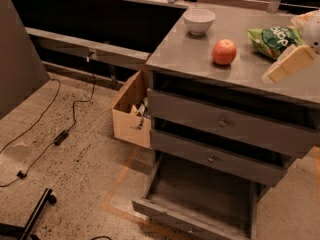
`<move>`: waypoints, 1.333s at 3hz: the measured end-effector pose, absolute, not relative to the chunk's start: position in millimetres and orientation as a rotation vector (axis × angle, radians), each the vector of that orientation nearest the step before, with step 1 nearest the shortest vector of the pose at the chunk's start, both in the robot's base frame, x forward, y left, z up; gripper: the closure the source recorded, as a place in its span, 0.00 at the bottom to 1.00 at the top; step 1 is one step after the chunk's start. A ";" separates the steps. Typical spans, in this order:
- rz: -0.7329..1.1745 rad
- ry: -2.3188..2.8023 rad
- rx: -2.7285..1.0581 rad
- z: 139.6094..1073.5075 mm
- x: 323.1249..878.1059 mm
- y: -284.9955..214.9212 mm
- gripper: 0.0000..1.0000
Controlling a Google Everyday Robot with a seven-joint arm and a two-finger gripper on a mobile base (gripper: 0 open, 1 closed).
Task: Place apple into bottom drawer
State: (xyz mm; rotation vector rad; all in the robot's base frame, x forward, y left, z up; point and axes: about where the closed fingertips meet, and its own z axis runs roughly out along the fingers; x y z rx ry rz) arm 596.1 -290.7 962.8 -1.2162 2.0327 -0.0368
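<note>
One pincer (288, 64) beside green bag (272, 38), near apple (224, 51)

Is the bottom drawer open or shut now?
Open: the bottom drawer is pulled out, showing its floor. The apple sits on the cabinet top; the gripper hangs right of it.

Gripper (289, 64): far right edge of the view, upper part, largely cut off by the frame.
Visible part: pale cream, flat, elongated piece.
Pose: tilted, slanting down toward the left, lower tip leftmost.
Wrist housing (313, 31): white, rounded, just above and right of the gripper, partly out of view.
</note>
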 end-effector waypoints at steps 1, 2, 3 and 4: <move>0.013 2.020 -1.106 929.1 658.4 -296.7 0.00; 0.051 2.033 -1.013 893.9 704.9 -293.7 0.00; 0.058 2.038 -1.004 885.9 710.0 -293.8 0.00; 0.067 2.045 -0.959 873.6 708.7 -290.7 0.00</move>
